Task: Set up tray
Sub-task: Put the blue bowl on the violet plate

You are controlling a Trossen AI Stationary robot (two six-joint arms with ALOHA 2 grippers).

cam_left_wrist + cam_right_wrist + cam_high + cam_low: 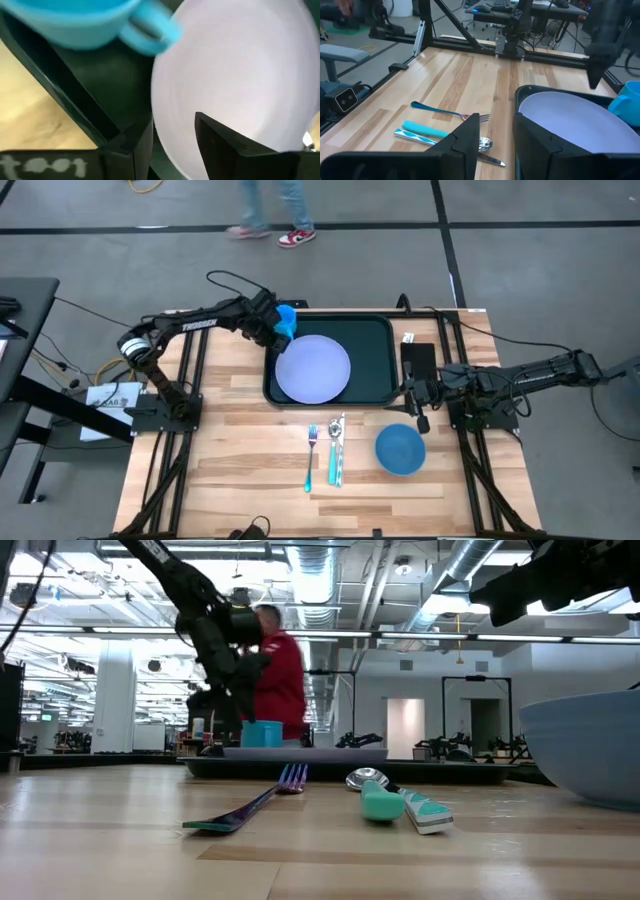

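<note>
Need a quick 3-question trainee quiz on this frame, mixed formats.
1. True or false: the plate lies inside the tray.
2. Which gripper is over the tray's far left corner by the blue cup: A) left gripper B) right gripper?
3. Fill in: on the bare wood, right of the fork, spoon and teal-handled knife, stands the blue ____.

Key: 1 true; 2 A; 3 bowl.
</note>
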